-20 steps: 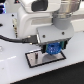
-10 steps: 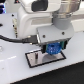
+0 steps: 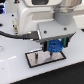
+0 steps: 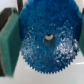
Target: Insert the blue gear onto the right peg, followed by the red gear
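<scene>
The blue gear (image 3: 54, 46) hangs just above the right part of the grey plate (image 3: 36, 60) with its black rim. My gripper (image 3: 54, 48) is shut on the gear. In the wrist view the blue gear (image 4: 46, 41) fills the picture, toothed, with a small centre hole, and a teal finger pad (image 4: 8, 44) presses on each side. A thin dark pin (image 3: 40, 53) rises from the plate to the exterior view's left of the gear. The right peg shows under the gear. The red gear is out of view.
The arm's white body (image 3: 42, 17) fills the upper half of the exterior view, with a black cable (image 3: 15, 36) running in from that view's left. The plate lies on a white table (image 3: 15, 67).
</scene>
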